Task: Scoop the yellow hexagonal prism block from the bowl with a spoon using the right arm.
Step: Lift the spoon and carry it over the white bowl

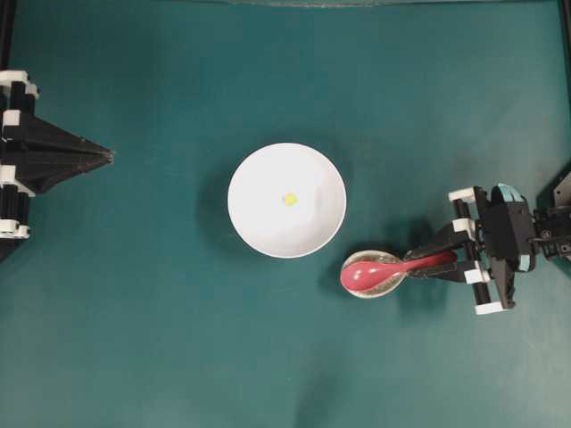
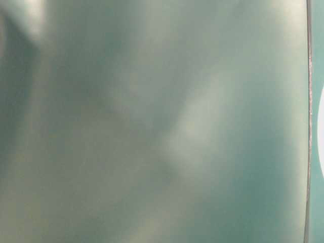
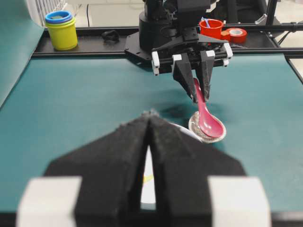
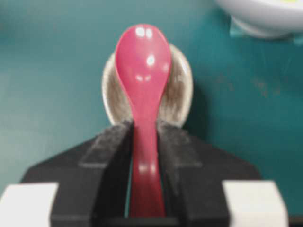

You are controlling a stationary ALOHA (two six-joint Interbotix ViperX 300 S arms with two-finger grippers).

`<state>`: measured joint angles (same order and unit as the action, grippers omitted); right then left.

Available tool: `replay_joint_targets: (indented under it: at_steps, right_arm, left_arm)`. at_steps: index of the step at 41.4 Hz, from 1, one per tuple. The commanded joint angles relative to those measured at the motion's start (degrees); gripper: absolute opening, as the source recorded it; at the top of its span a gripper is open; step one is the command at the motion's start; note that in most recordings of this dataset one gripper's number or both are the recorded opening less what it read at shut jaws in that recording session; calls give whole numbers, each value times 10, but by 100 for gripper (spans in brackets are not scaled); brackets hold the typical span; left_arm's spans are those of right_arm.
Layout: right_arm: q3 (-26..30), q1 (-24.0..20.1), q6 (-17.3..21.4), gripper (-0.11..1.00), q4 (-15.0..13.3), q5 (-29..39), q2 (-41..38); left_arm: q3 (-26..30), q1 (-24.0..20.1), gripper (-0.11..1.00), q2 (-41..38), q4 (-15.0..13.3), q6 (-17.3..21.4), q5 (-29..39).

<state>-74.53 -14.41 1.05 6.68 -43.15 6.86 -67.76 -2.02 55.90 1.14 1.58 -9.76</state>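
The white bowl stands mid-table with the tiny yellow hexagonal prism block lying inside it. To its lower right, the pink-red spoon lies with its scoop in a small speckled rest. My right gripper is shut on the spoon's handle. In the right wrist view both fingers press the handle of the spoon, and the bowl shows at the top right. My left gripper is shut and holds nothing, far left of the bowl.
Stacked yellow and blue cups, a red cup and a red tape roll sit on the rail behind the right arm. The table-level view is a teal blur. Green mat surrounds the bowl.
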Motion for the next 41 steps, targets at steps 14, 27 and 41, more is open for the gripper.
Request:
replay_joint_targets:
  at_steps: [14, 27, 41]
  right_arm:
    - [79, 25, 0, 22, 1, 192, 138]
    - [188, 122, -3, 22, -1, 447, 226]
    - [330, 190, -3, 22, -7, 699, 191]
  left_arm:
    - [16, -2, 1, 12, 2, -4, 22]
    - [18, -2, 1, 18, 2, -4, 27]
    - [17, -2, 1, 15, 1, -5, 31]
